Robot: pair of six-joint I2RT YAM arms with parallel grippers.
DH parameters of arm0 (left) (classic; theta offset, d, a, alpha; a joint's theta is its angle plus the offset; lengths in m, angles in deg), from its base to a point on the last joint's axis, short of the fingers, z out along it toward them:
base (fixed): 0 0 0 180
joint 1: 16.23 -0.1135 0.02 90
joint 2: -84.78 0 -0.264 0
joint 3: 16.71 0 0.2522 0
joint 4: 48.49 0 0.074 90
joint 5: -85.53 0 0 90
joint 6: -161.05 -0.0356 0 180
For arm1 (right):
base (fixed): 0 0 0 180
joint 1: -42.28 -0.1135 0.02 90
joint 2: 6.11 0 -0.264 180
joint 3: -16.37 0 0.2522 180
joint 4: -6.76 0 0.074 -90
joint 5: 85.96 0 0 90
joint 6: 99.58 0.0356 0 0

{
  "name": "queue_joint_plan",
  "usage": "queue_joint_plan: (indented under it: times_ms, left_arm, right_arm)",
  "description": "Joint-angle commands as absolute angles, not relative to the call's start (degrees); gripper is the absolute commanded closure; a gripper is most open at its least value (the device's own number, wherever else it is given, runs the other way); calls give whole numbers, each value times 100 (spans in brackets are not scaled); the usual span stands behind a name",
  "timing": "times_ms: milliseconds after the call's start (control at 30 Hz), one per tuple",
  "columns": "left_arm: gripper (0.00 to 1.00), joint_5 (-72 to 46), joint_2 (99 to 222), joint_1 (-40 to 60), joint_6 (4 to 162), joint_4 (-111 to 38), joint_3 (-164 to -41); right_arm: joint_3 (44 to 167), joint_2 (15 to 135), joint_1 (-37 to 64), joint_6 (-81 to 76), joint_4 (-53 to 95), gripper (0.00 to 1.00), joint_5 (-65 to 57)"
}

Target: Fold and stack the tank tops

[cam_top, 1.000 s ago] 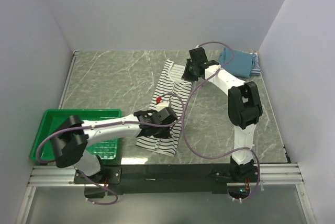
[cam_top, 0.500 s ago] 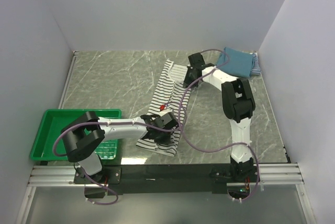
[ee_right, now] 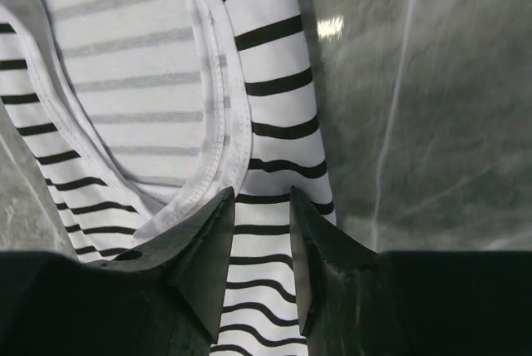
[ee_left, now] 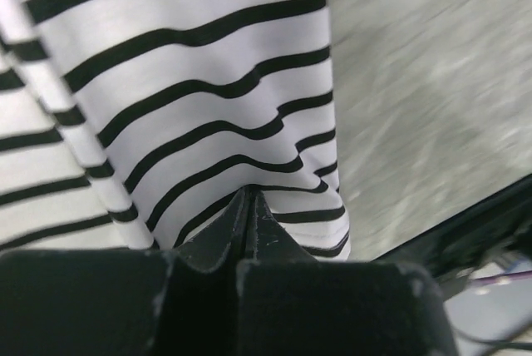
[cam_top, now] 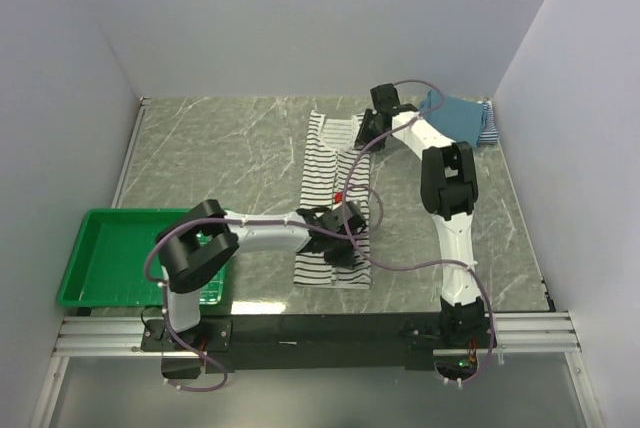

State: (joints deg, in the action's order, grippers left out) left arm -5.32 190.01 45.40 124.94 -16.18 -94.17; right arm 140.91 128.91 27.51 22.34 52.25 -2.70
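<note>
The black-and-white striped tank top [cam_top: 322,163] lies stretched out lengthwise in the middle of the marble table [cam_top: 220,148]. Its straps point toward the far wall and its hem toward the arms' bases. A small red mark [cam_top: 338,195] sits on the cloth about halfway along.

At the near end, the left gripper [cam_top: 343,238] rests low on the cloth by the hem's right side. In the left wrist view its fingers are pressed together, with the striped fabric rippling into their tips, pinched there beside the cloth's right edge.

At the far end, the right gripper [cam_top: 372,128] is down on the right-hand strap. In the right wrist view its fingers [ee_right: 212,239] stand apart, one on each side of the strap, which lies flat between them next to the white-trimmed neckline.

In the far right corner the teal-blue tank top [cam_top: 455,118] sits folded on top of the navy-and-white striped tank top [cam_top: 489,128], whose edge peeks out on the right. Both are well apart from the top being handled.

The green basket [cam_top: 75,263] stands at the near left. Its gridded floor is showing, and the left arm crosses over its right end.
</note>
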Motion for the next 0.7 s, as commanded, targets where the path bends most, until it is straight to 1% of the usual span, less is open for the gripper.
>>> queue_joint_plan:
  times_ms: [0,67,133,233,267,367,400,467,533,567,600,667]
  left_arm:
    - [99,-763,19525,4381,12431,-1881,-9831]
    - [99,-825,19718,4240,12493,-1987,-10050]
    - [99,-878,19754,4170,12467,-2031,-10174]
    - [98,-913,19483,4178,12379,-2285,-10175]
    - [96,-931,19203,4178,12335,-2425,-10044]
    - [92,-878,18580,4169,12309,-2725,-9763]
    - [91,-843,18429,4169,12308,-2786,-9692]
    - [89,-642,18050,4169,12361,-2726,-9569]
    - [91,-466,17918,4169,12422,-2289,-9586]
    - [92,-282,17917,4178,12431,-2121,-9629]
    - [94,-254,17943,4169,12414,-2015,-9639]
    - [95,-263,18031,4169,12388,-1873,-9613]
  right_arm:
    - [14649,13030,2927,1987,5191,59,-501]
    - [14983,12968,2971,1951,5173,54,-527]
    - [15080,12715,2988,1890,5138,52,-493]
    - [14765,12162,3006,1846,4997,48,-405]
    - [14634,12020,3032,1863,4892,48,-422]
    - [13975,11388,3120,2012,4673,48,-553]
    - [13564,11212,3137,2056,4602,48,-597]
    - [13097,10711,3138,2161,4418,48,-668]
    - [12262,10177,3129,2267,4251,48,-782]
    - [11937,9982,3120,2407,4067,50,-817]
    - [11308,9797,3094,2469,3952,51,-879]
    - [10672,9278,3024,2662,3663,55,-906]
